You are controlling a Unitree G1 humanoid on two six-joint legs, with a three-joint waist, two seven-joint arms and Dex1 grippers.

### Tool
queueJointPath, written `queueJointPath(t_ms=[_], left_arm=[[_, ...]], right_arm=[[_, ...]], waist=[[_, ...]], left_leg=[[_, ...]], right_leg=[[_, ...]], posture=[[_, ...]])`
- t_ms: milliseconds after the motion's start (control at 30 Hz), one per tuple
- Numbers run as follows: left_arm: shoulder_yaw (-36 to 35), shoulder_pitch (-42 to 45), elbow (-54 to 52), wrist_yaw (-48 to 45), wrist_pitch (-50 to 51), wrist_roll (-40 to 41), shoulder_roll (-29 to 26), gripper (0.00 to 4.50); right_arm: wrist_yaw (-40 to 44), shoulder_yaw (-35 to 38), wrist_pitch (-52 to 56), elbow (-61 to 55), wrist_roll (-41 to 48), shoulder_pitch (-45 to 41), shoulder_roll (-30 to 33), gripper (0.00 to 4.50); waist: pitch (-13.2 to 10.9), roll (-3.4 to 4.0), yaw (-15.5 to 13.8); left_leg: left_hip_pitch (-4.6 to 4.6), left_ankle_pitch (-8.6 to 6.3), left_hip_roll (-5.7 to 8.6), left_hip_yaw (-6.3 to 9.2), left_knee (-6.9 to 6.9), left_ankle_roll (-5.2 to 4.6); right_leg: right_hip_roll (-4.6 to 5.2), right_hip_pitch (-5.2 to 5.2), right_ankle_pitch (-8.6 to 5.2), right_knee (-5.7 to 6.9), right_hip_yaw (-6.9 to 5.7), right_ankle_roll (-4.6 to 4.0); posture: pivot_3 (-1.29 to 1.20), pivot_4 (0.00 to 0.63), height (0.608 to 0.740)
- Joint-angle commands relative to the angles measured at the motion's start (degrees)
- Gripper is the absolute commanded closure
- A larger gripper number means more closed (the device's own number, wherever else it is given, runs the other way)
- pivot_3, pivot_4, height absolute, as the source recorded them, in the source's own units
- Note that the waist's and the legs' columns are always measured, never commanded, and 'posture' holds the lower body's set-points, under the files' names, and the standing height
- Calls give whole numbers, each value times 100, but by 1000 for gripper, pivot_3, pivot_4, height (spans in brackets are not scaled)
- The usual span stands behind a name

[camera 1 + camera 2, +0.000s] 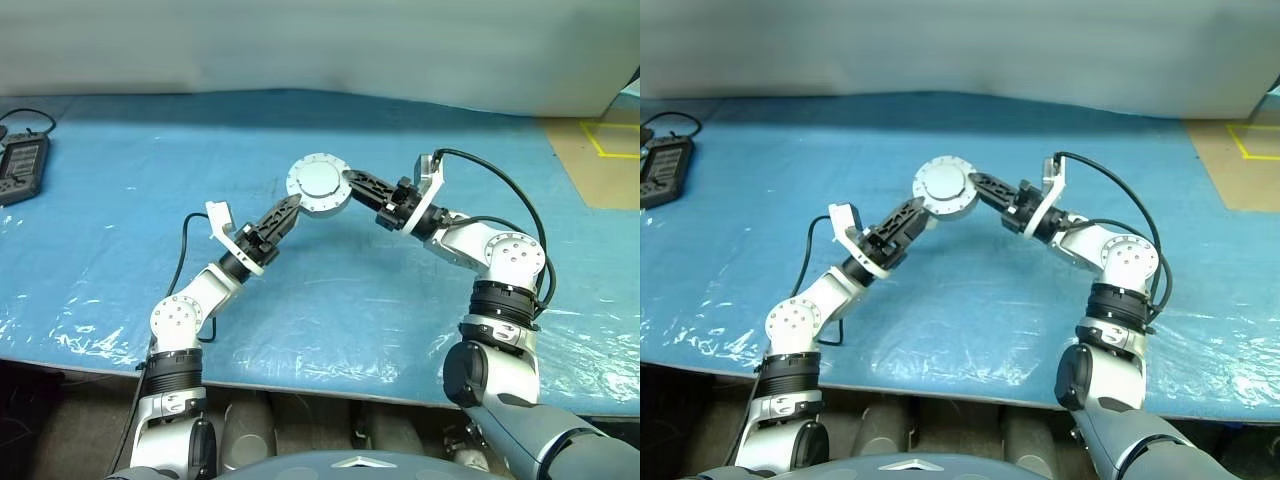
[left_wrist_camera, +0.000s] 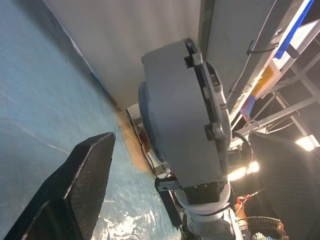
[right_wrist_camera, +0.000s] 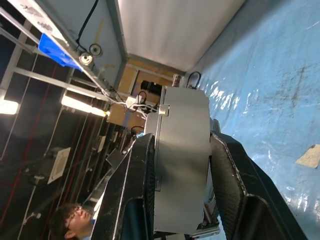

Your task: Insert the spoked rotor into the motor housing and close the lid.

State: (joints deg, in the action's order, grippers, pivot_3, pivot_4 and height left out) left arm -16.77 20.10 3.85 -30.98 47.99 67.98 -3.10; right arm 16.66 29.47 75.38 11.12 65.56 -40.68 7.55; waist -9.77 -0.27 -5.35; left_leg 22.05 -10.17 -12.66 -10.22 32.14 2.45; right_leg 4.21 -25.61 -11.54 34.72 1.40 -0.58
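Covering the whole scene, a blue table (image 1: 400, 300) sits under both arms, a black remote (image 1: 22, 168) at its far left edge. Right gripper (image 1: 345, 190) clamps the round grey motor housing (image 1: 318, 185), smooth lid (image 1: 322, 183) up, raised mid-scene. Left gripper (image 1: 290, 212) is spread wide just beside it, grasping nothing.

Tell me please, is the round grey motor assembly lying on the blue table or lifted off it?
Lifted: the round grey motor assembly hangs above the blue table, clamped between the right claw's black fingers.
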Motion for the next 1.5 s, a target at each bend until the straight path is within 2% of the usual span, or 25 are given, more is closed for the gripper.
queueJointPath(t_ms=[33, 400, 500, 633, 967, 1133, 1200, 1333, 1500], left_arm=[[-27, 124, -57, -17, -44, 116, 86, 34], [205, 178, -47, -272, 201, 89, 99, 34], [178, 175, 2, -395, 168, 90, 93, 658], [113, 200, 45, -372, 90, 88, 119, 1890], [82, 244, 170, -141, -58, -66, 196, 1912], [54, 258, 206, -118, -220, -209, 226, 1912], [86, 273, 229, -175, -487, -447, 228, 1912], [-2, 366, 410, -75, -896, -746, 302, 1912], [-365, 581, 749, 345, -1534, -1057, 312, 1912]], right_arm=[[147, -122, 55, -436, 426, -3, -20, 3301], [102, -393, -21, -632, 545, 239, -67, 3301], [99, -404, -54, -634, 571, 240, -33, 3301], [51, -406, -98, -618, 591, 241, -38, 3301], [223, -588, -370, -674, 406, 296, 53, 3301], [408, -773, -839, -748, 75, 365, 166, 1775], [445, -858, -1199, -801, -181, 377, 170, 1016], [423, -976, -1892, -677, -694, 368, 140, 1016], [895, -1300, -2186, -794, -1067, 591, 375, 1016]], waist=[[0, 0, -1], [0, 0, -3], [0, 0, -4], [0, 0, -6], [0, 0, -6], [0, 0, -5], [0, 0, -3], [0, -1, -4], [0, -2, -4]], left_leg=[[1, 0, 0, 1, 1, 0], [0, 0, 1, 5, 11, 0], [0, 0, 1, 5, 12, 0], [0, 0, 1, 6, 14, 0], [-3, 0, 2, 11, 23, 0], [-4, 0, 1, 13, 26, 0], [-5, 0, 1, 13, 27, 0], [-4, 0, 1, 15, 30, -1], [-4, 0, 1, 17, 32, -1]], right_leg=[[0, 0, 1, 0, 0, 1], [1, 6, 4, 3, -1, 6], [1, 6, 4, 3, -1, 6], [1, 7, 5, 5, -1, 7], [2, 20, 6, 5, -3, 9], [2, 23, 6, 6, -5, 10], [2, 23, 7, 6, -4, 11], [3, 27, 8, 5, -6, 13], [3, 31, 8, 4, -8, 13]], posture=[[0, 150, 740], [0, 150, 740], [0, 150, 740], [0, 150, 740], [0, 150, 740], [0, 150, 740], [0, 150, 740], [0, 150, 740], [0, 150, 740]])
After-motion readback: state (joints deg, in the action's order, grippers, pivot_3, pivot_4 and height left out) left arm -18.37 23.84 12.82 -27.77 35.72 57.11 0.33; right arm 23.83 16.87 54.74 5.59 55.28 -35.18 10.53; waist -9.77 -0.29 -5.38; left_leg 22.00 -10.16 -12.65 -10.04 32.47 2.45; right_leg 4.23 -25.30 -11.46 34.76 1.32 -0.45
